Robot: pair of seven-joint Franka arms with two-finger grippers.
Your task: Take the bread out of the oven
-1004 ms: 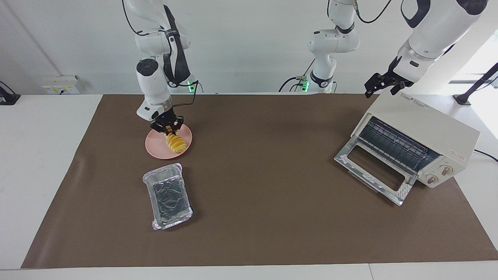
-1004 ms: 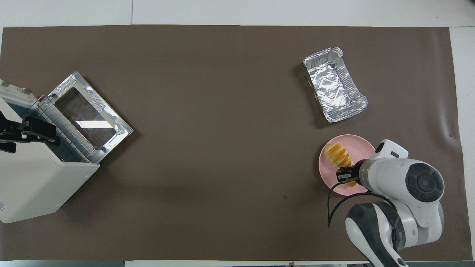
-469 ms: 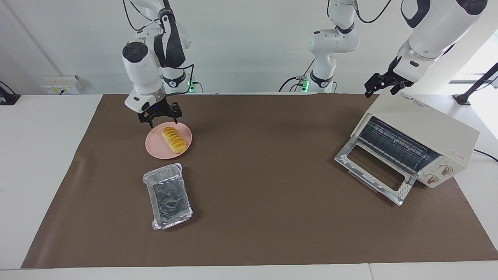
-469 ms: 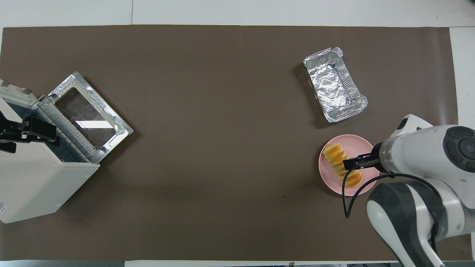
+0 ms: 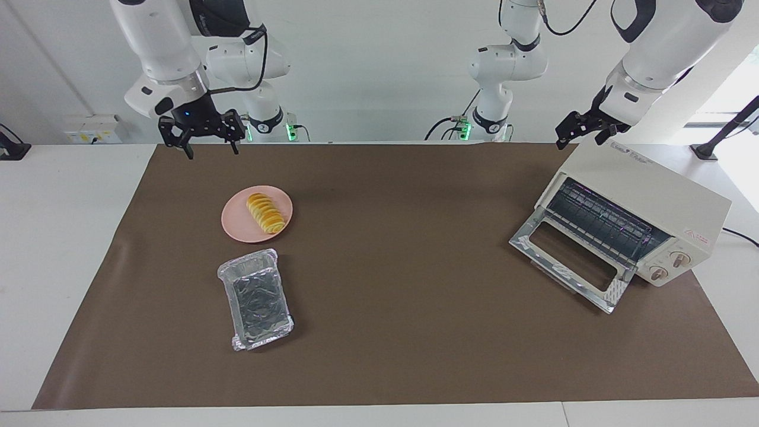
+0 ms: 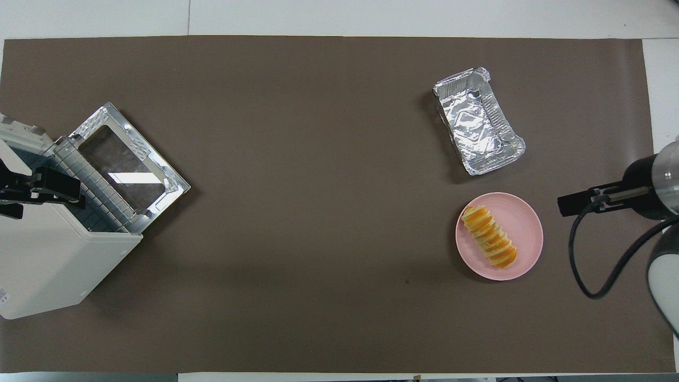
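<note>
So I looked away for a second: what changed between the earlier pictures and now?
The right gripper let go of the bread, which now lies flat on the pink plate, then rose with open jaws and drew back toward the right arm's end of the table. The left gripper stayed above the oven; the oven door stayed open, and the foil tray did not move.

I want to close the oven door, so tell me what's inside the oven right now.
Through the open door of the oven, only the wire rack shows, with nothing on it. The bread lies on the pink plate. The oven's deeper corners are hidden by its housing.
</note>
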